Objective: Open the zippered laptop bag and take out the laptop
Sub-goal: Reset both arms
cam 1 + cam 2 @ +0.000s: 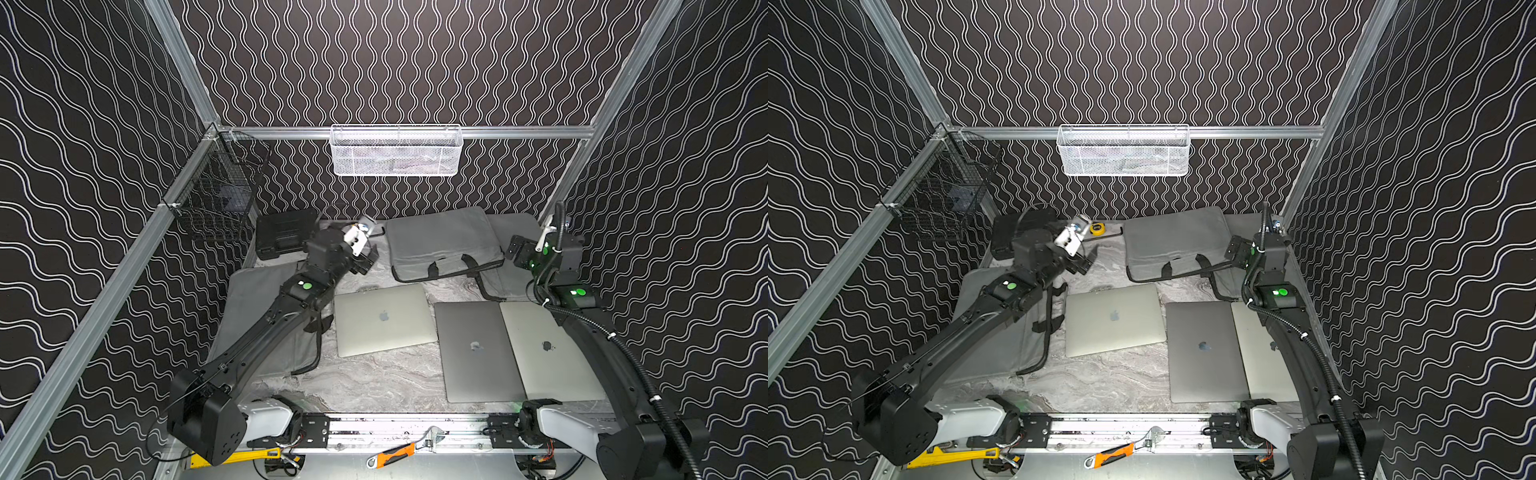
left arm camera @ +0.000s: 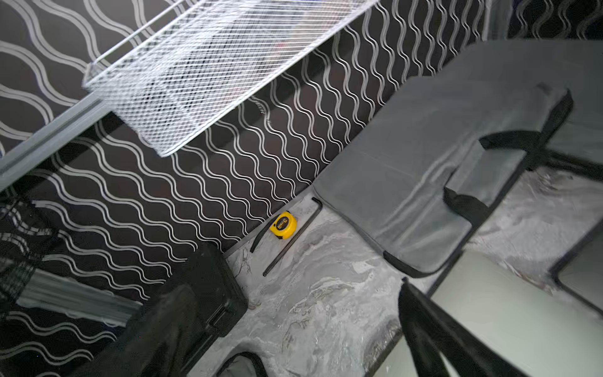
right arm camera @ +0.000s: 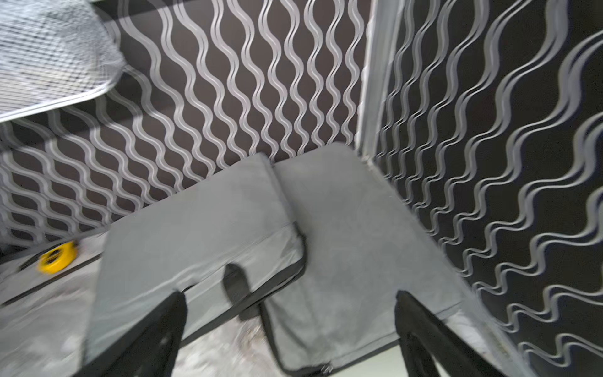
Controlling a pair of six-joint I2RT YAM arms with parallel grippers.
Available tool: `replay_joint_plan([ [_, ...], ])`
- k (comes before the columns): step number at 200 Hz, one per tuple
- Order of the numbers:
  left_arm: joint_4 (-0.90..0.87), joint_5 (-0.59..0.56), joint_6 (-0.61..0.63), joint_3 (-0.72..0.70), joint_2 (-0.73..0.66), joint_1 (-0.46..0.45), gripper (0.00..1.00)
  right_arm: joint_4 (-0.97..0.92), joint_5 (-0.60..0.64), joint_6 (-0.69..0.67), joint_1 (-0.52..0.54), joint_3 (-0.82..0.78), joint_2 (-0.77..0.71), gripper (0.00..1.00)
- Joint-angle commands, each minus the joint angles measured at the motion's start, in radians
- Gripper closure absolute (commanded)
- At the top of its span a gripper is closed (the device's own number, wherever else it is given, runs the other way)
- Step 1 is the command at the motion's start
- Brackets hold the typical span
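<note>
Wrench (image 1: 399,453) lies nearest, laptop bag (image 1: 440,241) beyond, between left tool (image 1: 368,259) and right tool (image 1: 513,249).

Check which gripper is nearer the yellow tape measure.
Left. The left gripper sits just in front of the tape measure by the back wall. The right gripper is on the other side of the grey laptop bag.

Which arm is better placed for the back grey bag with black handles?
Probably the right: its open fingers hover beside the grey bag, aimed at it; the left fingers sit further off.
</note>
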Motion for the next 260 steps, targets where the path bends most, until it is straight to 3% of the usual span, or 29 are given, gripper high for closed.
replay_joint_plan([
  [1, 0.129, 0.063, -0.174, -0.062, -0.018, 0.088, 0.01, 0.174, 0.164, -0.035, -0.006, -0.072, 0.001, 0.0],
  [18, 0.138, 0.05, -0.238, -0.096, -0.015, 0.158, 0.01, 0.212, 0.22, 0.041, -0.023, -0.141, -0.002, 0.0],
  [39, 0.114, -0.002, -0.223, -0.104, 0.008, 0.187, 0.02, 0.343, 0.257, 0.07, -0.027, -0.285, -0.013, 0.01],
  [85, 0.23, -0.131, -0.284, -0.231, 0.042, 0.257, 0.01, 0.864, 0.24, -0.058, -0.028, -0.626, 0.018, 0.0],
  [108, 0.287, -0.143, -0.301, -0.263, 0.071, 0.271, 0.01, 0.983, 0.222, -0.106, -0.028, -0.676, 0.093, 0.0],
  [124, 0.345, -0.253, -0.324, -0.313, 0.067, 0.271, 0.02, 1.036, 0.176, -0.121, -0.028, -0.685, 0.151, 0.0],
  [140, 0.484, -0.347, -0.338, -0.411, 0.028, 0.272, 0.01, 1.072, 0.144, -0.126, -0.028, -0.695, 0.192, 0.0],
  [166, 0.816, -0.322, -0.167, -0.61, 0.02, 0.272, 0.01, 1.136, 0.114, -0.134, -0.034, -0.723, 0.233, 0.01],
  [177, 0.914, -0.37, -0.138, -0.646, 0.039, 0.272, 0.01, 1.215, 0.072, -0.133, -0.047, -0.757, 0.26, 0.0],
  [200, 0.867, -0.413, -0.163, -0.637, 0.032, 0.268, 0.01, 1.44, 0.023, -0.151, -0.055, -0.824, 0.347, 0.0],
  [246, 0.655, -0.385, -0.263, -0.572, 0.021, 0.268, 0.01, 1.326, -0.057, -0.135, -0.081, -0.77, 0.378, 0.0],
  [260, 0.718, -0.365, -0.3, -0.618, 0.017, 0.269, 0.01, 1.433, -0.077, -0.154, -0.091, -0.79, 0.42, 0.0],
])
